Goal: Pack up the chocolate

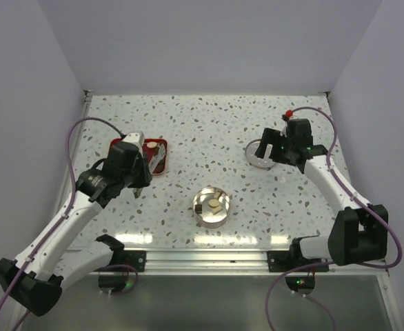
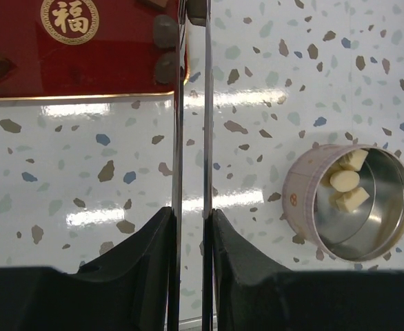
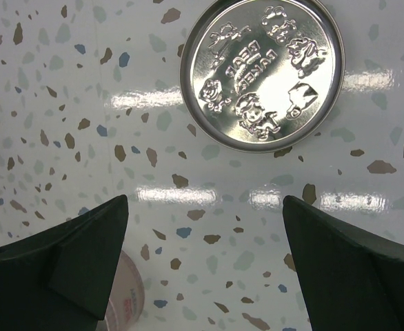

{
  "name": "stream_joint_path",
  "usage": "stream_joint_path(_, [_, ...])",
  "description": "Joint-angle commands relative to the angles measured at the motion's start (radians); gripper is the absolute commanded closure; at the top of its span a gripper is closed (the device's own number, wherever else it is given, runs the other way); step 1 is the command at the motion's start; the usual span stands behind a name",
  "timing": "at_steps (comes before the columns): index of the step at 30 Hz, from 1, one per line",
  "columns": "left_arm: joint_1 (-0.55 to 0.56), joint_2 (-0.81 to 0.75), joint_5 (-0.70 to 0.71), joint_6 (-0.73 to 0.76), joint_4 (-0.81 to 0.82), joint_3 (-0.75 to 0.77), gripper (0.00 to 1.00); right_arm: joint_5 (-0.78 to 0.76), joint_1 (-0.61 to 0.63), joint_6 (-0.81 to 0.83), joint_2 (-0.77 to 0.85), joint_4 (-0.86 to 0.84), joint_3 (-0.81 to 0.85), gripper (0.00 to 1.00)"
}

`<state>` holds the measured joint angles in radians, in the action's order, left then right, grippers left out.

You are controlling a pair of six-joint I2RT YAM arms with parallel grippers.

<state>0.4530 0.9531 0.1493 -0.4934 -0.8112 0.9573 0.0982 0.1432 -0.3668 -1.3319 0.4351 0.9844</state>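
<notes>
My left gripper (image 1: 141,178) (image 2: 192,221) is shut on the long metal tweezers (image 2: 178,138), whose blades reach forward over the right end of the red tray (image 1: 162,143) (image 2: 105,69). Dark brown chocolate pieces (image 2: 165,32) lie in the tray beside the blades; the tweezer tips run out of the top of the left wrist view. The round tin (image 1: 211,205) (image 2: 305,200) stands open at the table's middle with cream-white chocolate pieces (image 2: 345,181) inside. My right gripper (image 1: 269,150) (image 3: 205,200) is open and empty, hovering just short of the tin's lid (image 1: 259,157) (image 3: 260,72).
The lid lies upside down at the right rear. The tin's rim (image 3: 129,296) shows at the lower left of the right wrist view. Grey walls close the table's left, right and back sides. A metal rail (image 1: 202,258) runs along the near edge.
</notes>
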Motion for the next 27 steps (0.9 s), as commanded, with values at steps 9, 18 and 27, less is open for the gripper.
stream_joint_path(9, [0.283, -0.013, 0.012, -0.070, -0.019, 0.070, 0.78, 0.029, -0.001, -0.012, -0.035, -0.003, 0.066, 0.03])
stream_joint_path(18, [0.421, -0.027, -0.031, -0.085, -0.089, 0.132, 0.78, 0.014, -0.002, -0.006, -0.030, 0.007, 0.074, 0.03])
stream_joint_path(27, [0.723, 0.006, -0.033, -0.197, -0.072, 0.141, 0.78, 0.012, -0.002, -0.006, -0.035, 0.011, 0.068, 0.03])
